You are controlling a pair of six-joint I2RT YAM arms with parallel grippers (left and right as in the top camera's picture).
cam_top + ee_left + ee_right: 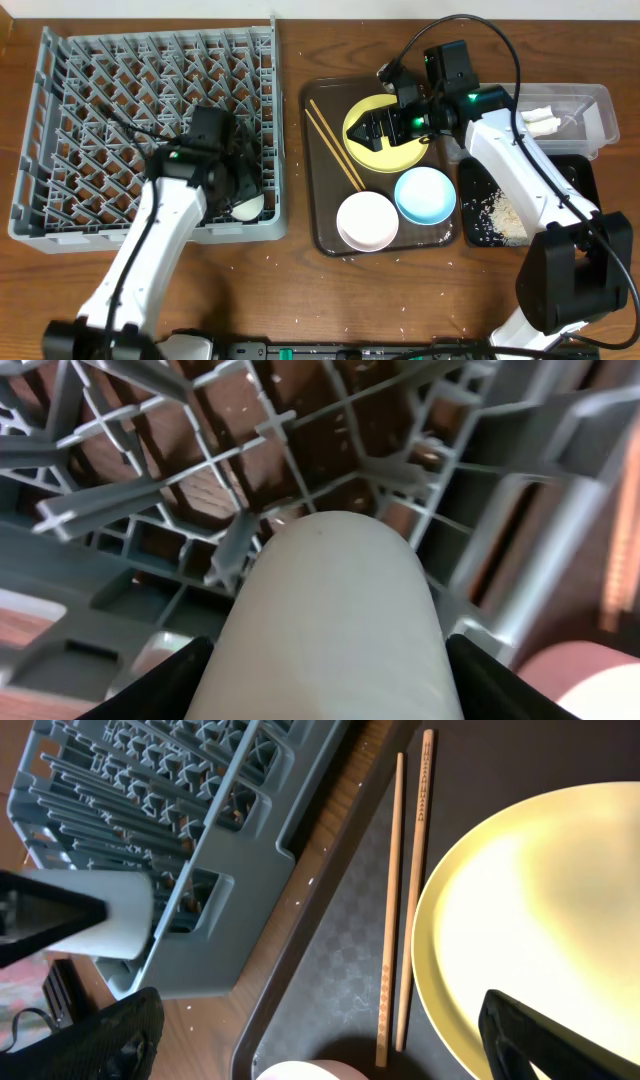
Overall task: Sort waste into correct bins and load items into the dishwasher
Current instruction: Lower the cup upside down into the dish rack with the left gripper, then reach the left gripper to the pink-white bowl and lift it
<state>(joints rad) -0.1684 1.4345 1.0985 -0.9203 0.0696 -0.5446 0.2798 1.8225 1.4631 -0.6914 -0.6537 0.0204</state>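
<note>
Worktop [300, 300] is plain brown wood, and the grey dish rack [100, 100] takes up its left side. The dark brown serving tray [325, 200] sits just right of the rack. Past that there's the glossy black tray [580, 180], with the clear tub [600, 105] right behind it.

On the serving tray, the yellow plate [385, 150] is at the back. The light blue bowl [425, 194] and white bowl [366, 221] sit side by side at the front.

The left hand [328, 645] is down in the rack's near right corner, clamped on the small white cup [250, 208]. You can see a finger on each side of it in the wrist view.

The right hand [320, 1005] hovers over the plate's left edge with its fingers wide apart, holding nothing.

The two chopsticks [335, 150] lie next to each other on the serving tray, left of the plate. The rice scraps [505, 215] are heaped in the black tray, and the crumpled napkin [540, 120] is in the tub.
</note>
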